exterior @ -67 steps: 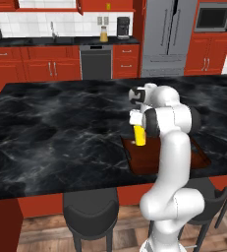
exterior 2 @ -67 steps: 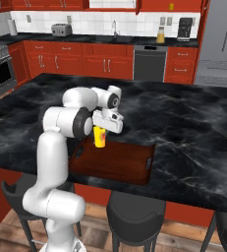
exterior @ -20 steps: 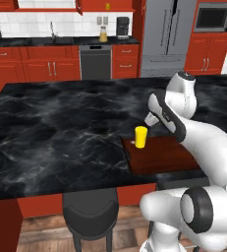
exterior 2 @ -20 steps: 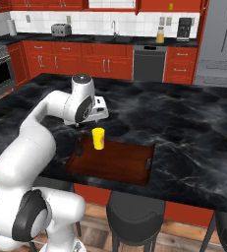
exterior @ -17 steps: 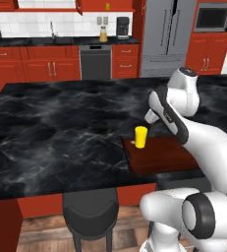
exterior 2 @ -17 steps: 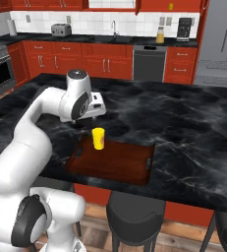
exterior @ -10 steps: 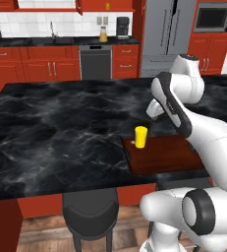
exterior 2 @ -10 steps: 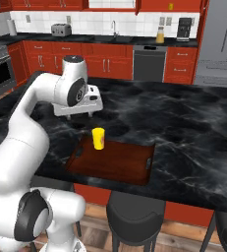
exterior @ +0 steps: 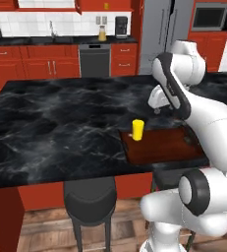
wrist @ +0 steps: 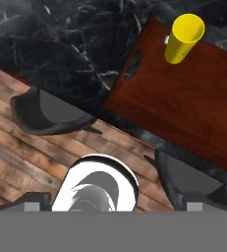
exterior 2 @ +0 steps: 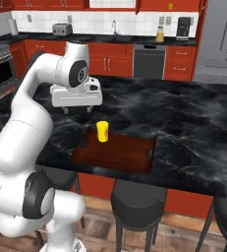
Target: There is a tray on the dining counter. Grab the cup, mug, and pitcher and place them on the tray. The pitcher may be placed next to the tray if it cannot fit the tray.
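Gripper (exterior 2: pixel 77 107) has lifted away, jaws wide open and empty, leaving the cup (exterior: pixel 137 129) upright on the tray (exterior: pixel 166 147). Pitcher (exterior: pixel 101 34) next: probably heavy, slick glass, so grab its narrower neck.

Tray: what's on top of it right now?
Only the cup stands upright on the tray, near one short end. The arm covers the tray's far corner in the left base view.

One cup (exterior: pixel 137 129) — one tray (exterior: pixel 166 145) — one pitcher (exterior: pixel 102 34), three stools (exterior: pixel 90 201).
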